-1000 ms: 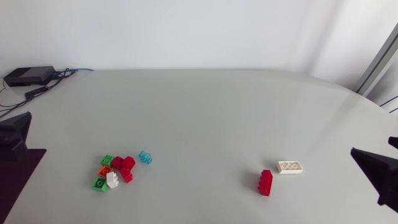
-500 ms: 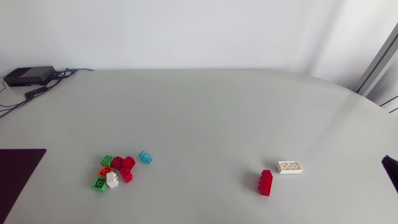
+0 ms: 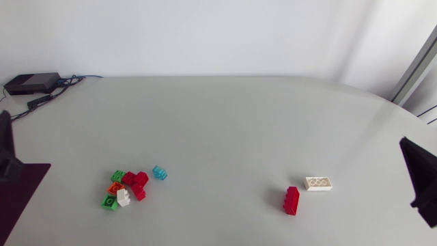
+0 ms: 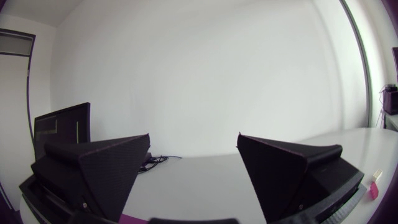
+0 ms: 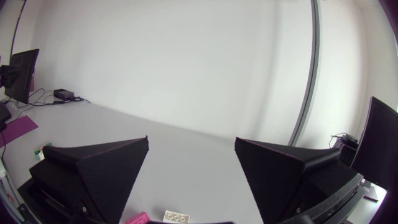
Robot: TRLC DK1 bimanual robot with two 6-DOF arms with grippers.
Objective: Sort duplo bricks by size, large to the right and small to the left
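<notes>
Several small bricks lie in a cluster on the table's left: green (image 3: 118, 176), red (image 3: 136, 182), orange (image 3: 115, 187), white (image 3: 123, 197), with a cyan brick (image 3: 160, 173) just beside them. On the right a long red brick (image 3: 292, 200) stands next to a long white brick (image 3: 319, 183). My left gripper (image 3: 5, 154) shows only at the left edge, far from the cluster; its wrist view shows it open (image 4: 194, 180) and empty. My right gripper (image 3: 418, 181) hangs at the right edge, open (image 5: 189, 180); the white brick (image 5: 177, 217) and red brick (image 5: 137, 218) lie on the table well below its fingers, untouched.
A black box with cables (image 3: 31, 83) sits at the back left corner. A dark purple mat (image 3: 20, 195) lies at the left front edge. The wide middle of the grey table (image 3: 225, 130) separates the two groups of bricks.
Both grippers slipped almost out of the head view half a second ago and show again at its side edges. No brick has moved.
</notes>
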